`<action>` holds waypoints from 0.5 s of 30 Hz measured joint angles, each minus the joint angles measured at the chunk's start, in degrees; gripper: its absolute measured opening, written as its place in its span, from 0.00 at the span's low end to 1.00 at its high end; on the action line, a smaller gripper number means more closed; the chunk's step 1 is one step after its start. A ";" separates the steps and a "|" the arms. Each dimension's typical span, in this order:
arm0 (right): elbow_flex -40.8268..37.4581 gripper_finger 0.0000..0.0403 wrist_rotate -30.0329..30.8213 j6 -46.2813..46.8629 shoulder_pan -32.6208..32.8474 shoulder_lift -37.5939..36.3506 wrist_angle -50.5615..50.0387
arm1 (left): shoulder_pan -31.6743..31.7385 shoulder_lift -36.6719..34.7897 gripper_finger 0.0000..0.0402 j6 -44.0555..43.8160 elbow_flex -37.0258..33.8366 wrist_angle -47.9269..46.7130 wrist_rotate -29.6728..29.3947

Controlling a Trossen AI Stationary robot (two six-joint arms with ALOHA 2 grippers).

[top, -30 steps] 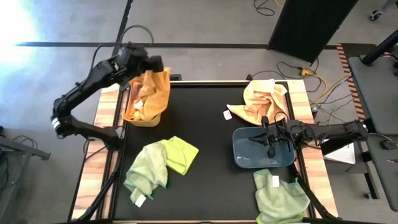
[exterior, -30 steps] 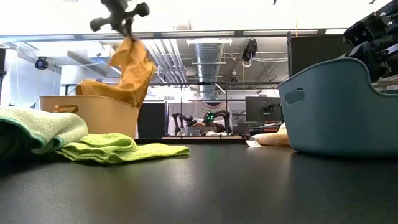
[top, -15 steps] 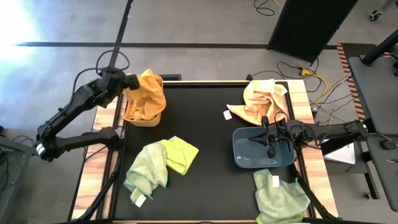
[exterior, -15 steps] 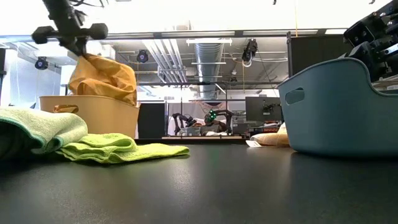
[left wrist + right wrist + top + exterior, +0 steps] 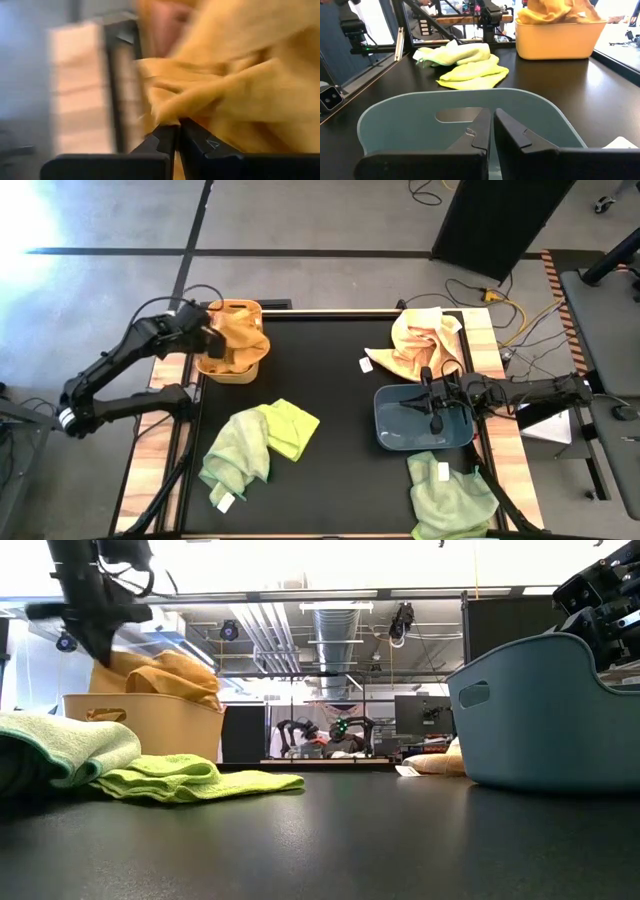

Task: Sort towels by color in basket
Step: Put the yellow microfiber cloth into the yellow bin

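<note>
At the bottom of the high view, nearest the front edge of the black worktop point(image 5: 340, 430), a light green towel point(image 5: 450, 498) with a white tag lies at lower right, and a second pale green towel point(image 5: 237, 452) lies at lower left, touching a brighter yellow-green towel point(image 5: 292, 426) just beside it.

Right of centre stands the blue-grey basket point(image 5: 424, 420), with nothing showing inside it. The right pincer point(image 5: 432, 393) hangs over the basket's middle; in the right wrist view its fingers point(image 5: 480, 131) are pressed together with nothing between them, pointing across the basket's rim towards the green towels and the yellow basket beyond.

Farther back, at upper right, a pale peach towel point(image 5: 422, 340) sits crumpled near the worktop's far edge, a white tag at its left side.

At upper left the yellow basket point(image 5: 232, 368) stands at the worktop's far left corner, heaped with a mustard orange towel point(image 5: 240, 332) that rises above its rim. The left pincer point(image 5: 203, 335) is at the basket's left side, and the left wrist view shows its fingers point(image 5: 165, 136) closed, pinching a fold of that orange cloth.
</note>
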 joint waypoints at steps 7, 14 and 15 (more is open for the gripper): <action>0.00 0.03 0.02 -4.39 0.02 0.00 0.31 | -0.04 0.76 0.00 1.10 -8.40 20.01 26.54; -0.02 0.03 -0.04 -10.06 0.02 0.00 0.50 | 0.79 0.73 0.00 -4.74 -19.28 43.95 26.35; -0.02 0.03 -0.03 -9.09 0.00 0.01 0.63 | 1.05 0.75 0.00 -5.79 -20.70 46.80 24.21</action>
